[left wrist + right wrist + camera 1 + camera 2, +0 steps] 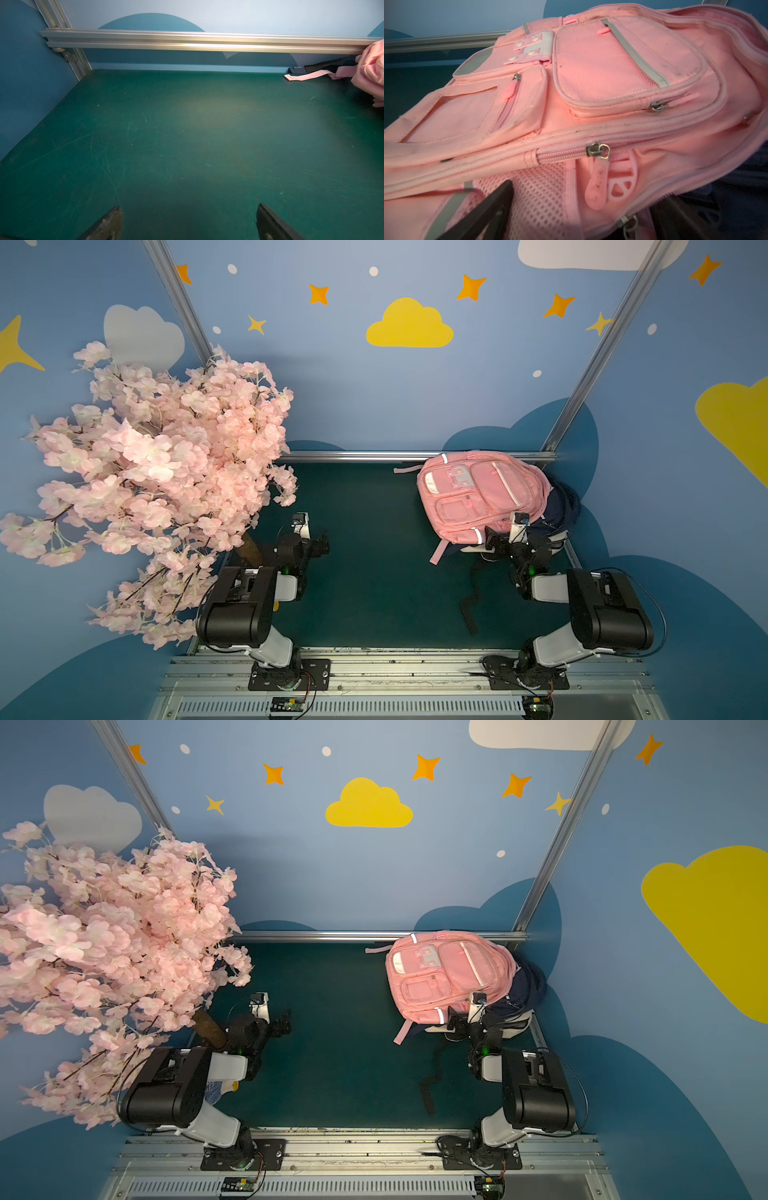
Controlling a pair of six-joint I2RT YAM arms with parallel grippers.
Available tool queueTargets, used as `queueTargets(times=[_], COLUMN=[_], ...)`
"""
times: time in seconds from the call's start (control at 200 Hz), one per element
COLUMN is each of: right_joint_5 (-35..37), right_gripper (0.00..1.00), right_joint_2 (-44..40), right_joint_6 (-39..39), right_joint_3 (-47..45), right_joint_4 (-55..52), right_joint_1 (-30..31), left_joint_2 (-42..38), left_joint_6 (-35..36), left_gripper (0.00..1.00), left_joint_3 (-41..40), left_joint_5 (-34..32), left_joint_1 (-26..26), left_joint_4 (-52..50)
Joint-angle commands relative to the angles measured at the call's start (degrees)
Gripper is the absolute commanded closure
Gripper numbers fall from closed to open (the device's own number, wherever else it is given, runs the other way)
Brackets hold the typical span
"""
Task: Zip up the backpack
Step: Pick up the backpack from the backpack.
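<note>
The backpack (478, 497) sits right of centre in both top views, its main zip (562, 154) seemingly barely started, the pull (596, 187) hanging near the closed end. Your right gripper (583, 199) hovers wide open by that pull; the left gripper (190, 207), also open, holds nothing.

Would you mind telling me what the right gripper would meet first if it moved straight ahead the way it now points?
Probably the side of the pink backpack, near its mesh pocket and hanging zipper pull, seen ahead of the open right gripper; depth is unclear.
</note>
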Motion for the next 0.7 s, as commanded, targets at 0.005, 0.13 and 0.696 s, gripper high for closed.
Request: queueTargets(times=[0.005,0.13,0.696], right_joint_5=[0.16,0.15,-0.33], right_gripper=[0.02,0.02,0.02], right_joint_2=[0.86,0.92,-23.75], right_joint_6=[-0.67,-0.74,-0.45], right_joint_3=[1.29,1.27,-5.24], right_joint_4=[-1.83,-1.81,-9.96], right_joint_1=[0.54,0.61,1.9], left_joint_2=[0.27,0.3,-22.41], left_joint_6=[0.41,0.28,5.03], left_gripper=[0.0,0.0,0.0], left_joint_3=[0.8,0.85,4.45], left_joint_5=[-0.23,-0.09,-8.63], left_joint_1=[-0.02,-0.02,-13.73], left_joint_4=[-0.55,-0.58,-19.98])
